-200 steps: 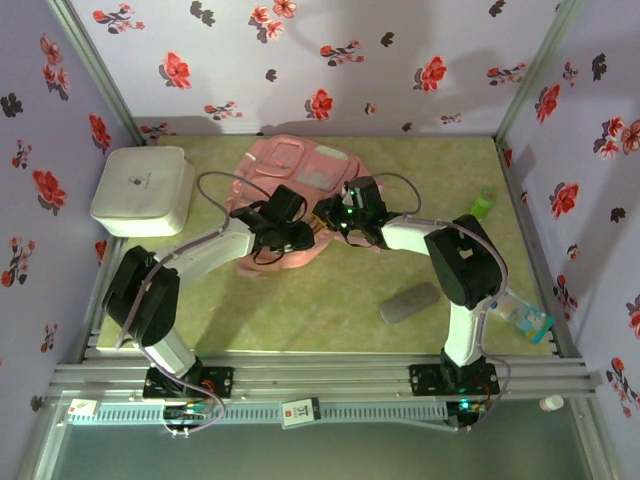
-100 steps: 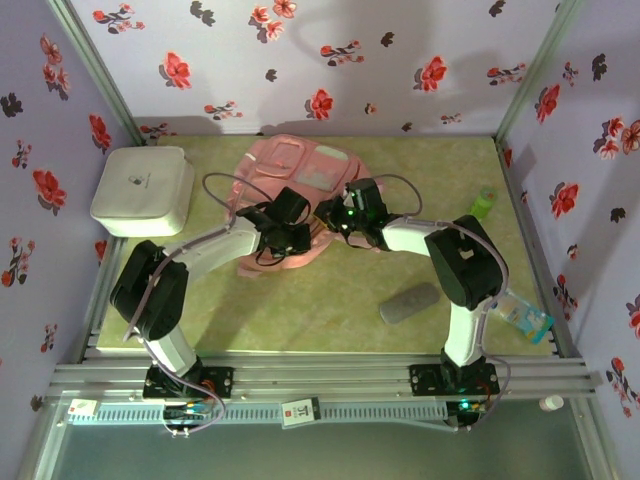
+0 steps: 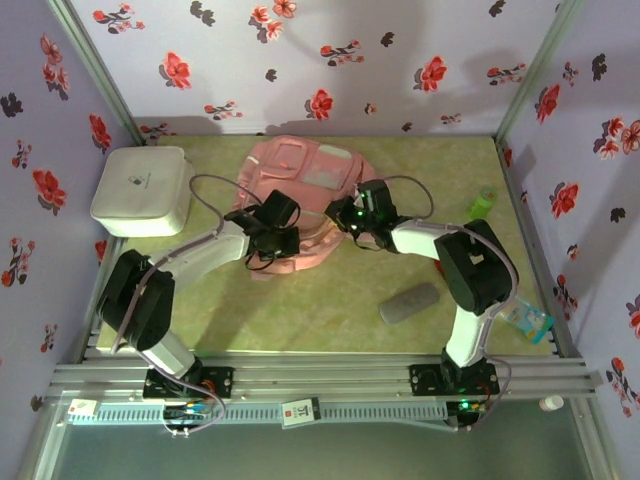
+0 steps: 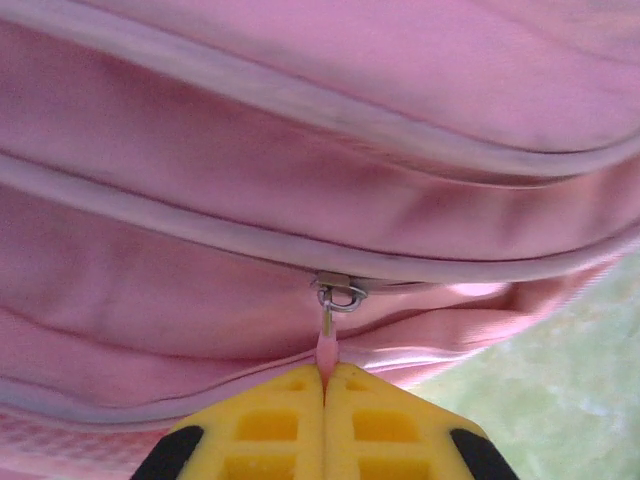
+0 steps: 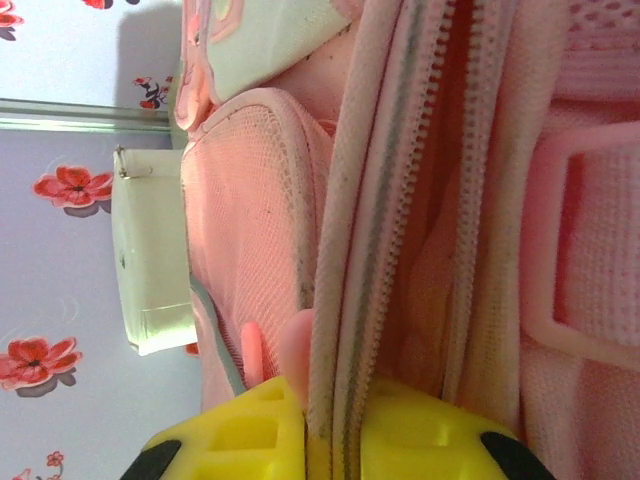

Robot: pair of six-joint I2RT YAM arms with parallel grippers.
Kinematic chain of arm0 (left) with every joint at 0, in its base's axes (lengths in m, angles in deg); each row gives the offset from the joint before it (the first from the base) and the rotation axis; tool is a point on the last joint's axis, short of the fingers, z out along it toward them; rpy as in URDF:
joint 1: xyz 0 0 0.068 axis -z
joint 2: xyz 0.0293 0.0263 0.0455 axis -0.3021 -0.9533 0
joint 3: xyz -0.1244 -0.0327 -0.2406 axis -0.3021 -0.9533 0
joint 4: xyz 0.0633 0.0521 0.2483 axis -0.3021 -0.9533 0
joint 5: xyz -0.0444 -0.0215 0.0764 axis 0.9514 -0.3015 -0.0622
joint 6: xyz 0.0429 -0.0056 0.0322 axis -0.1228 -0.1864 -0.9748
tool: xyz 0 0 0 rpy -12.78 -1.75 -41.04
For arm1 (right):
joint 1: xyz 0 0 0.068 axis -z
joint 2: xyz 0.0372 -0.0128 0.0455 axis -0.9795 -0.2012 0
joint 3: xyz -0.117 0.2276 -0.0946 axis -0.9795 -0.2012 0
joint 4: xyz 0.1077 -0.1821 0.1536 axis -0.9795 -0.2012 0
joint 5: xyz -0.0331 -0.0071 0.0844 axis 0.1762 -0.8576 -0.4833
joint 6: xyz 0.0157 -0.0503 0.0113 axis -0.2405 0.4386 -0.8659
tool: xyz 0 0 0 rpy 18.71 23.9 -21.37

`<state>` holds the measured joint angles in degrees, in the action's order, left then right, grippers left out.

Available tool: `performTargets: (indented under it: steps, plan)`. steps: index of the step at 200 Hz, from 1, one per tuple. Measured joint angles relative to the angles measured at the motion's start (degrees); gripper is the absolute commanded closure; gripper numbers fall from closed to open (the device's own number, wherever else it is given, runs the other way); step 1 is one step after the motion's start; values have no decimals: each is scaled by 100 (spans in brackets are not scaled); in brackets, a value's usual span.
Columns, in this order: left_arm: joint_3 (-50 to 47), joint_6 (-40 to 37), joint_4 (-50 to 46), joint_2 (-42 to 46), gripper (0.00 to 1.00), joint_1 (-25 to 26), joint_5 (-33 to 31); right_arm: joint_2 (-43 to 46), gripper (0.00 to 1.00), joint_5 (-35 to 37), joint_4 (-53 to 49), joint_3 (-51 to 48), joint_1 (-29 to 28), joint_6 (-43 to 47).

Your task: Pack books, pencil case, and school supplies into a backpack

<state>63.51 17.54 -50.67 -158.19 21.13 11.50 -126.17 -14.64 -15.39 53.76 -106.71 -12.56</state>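
Zipper pull (image 4: 326,348) pinched, left end effector (image 4: 325,380); backpack (image 3: 409,302) overhead.

We get soft, even light from overhead: the arms (image 3: 200,255) lay only faint shadows on the table (image 3: 330,310), and a grey shadow sits on the back wall (image 3: 400,95) behind the backpack (image 3: 300,170). The top view is slightly grainy, its side walls (image 3: 40,150) leaning outward. In the left wrist view the fabric is bright, the table beyond blurred.

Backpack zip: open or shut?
Partly open. Right wrist view: tooth rows on the backpack stand apart, lining visible between. Left wrist view: slider partway along, its pull pinched in the shut left pincer.
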Motion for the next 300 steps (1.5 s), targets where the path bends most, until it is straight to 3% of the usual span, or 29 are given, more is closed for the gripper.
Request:
performTargets:
  steps: [17,45,80,117,151,181,220,300]
  plan:
    - [-72,-155,120,2,100,-17,42,52,81,55,-68,-48,55,55]
    - [-61,-466,385,2,100,20,275,212,66,291,-101,-136,136,81]
    - [264,-892,520,0,100,354,313,651,51,568,-52,-522,289,-107]
    - [787,-1141,811,-229,100,734,474,1478,43,1019,-1016,-621,470,31]
    - [1139,-1296,1014,-605,100,920,656,2227,44,1351,-1808,-623,562,146]
    - [1257,-1355,1027,-822,100,984,713,2422,49,1364,-1884,-850,551,-13]
    - [1257,-1373,1016,-881,100,984,721,2227,54,1237,-1858,-1084,450,-365]
    - [1257,-1370,946,-1067,100,984,745,1497,81,914,-1217,-1084,352,-619]
